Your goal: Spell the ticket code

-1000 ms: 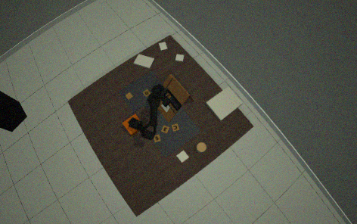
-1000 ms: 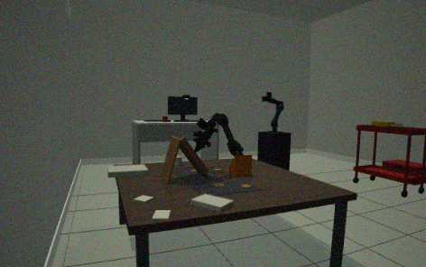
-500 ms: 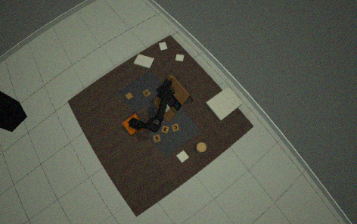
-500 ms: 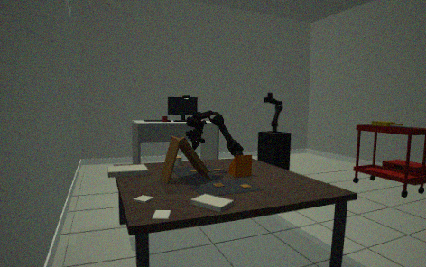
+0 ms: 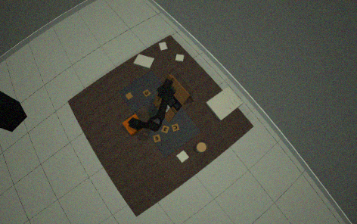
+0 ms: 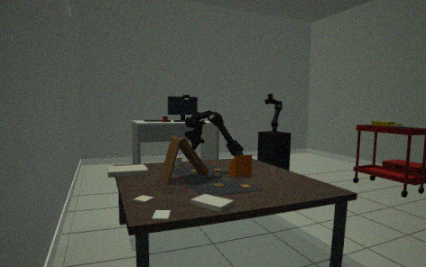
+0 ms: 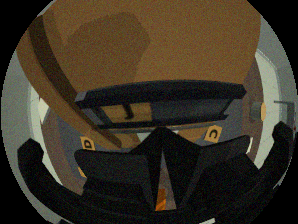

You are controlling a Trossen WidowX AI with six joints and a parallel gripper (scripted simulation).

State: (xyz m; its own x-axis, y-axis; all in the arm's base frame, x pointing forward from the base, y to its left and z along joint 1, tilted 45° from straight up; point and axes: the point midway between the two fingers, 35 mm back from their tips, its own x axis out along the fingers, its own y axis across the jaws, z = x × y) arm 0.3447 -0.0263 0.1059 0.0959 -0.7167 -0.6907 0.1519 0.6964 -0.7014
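Observation:
The sloping wooden board [image 5: 182, 90] [image 6: 171, 159] [image 7: 200, 45] carries a dark letter rail [image 7: 187, 111]. A tile marked J [image 7: 141, 112] sits in the rail's left part in the wrist view; the rail to its right is bare. My gripper [image 7: 160, 131] is shut and empty, its tips just below the rail in that view. The ticket [image 5: 167, 109] is mostly hidden behind the fingers, its print unreadable. Loose tiles include one marked D [image 7: 88, 143] [image 5: 147, 92], one like a C [image 7: 213, 133], and others on the mat [image 5: 128, 95] [image 5: 156, 138] [image 5: 165, 129] [image 5: 175, 127].
A blue-grey mat [image 5: 185, 136] lies under the tiles. The orange block [image 5: 128, 128] [image 6: 240, 166] is at the arm's base. A large pale slab [image 5: 224, 103] overhangs the counter edge. A round tan-topped object [image 5: 201, 147], a pale block [image 5: 144, 60] and small white squares [image 5: 182, 156] [image 5: 179, 57] stand around.

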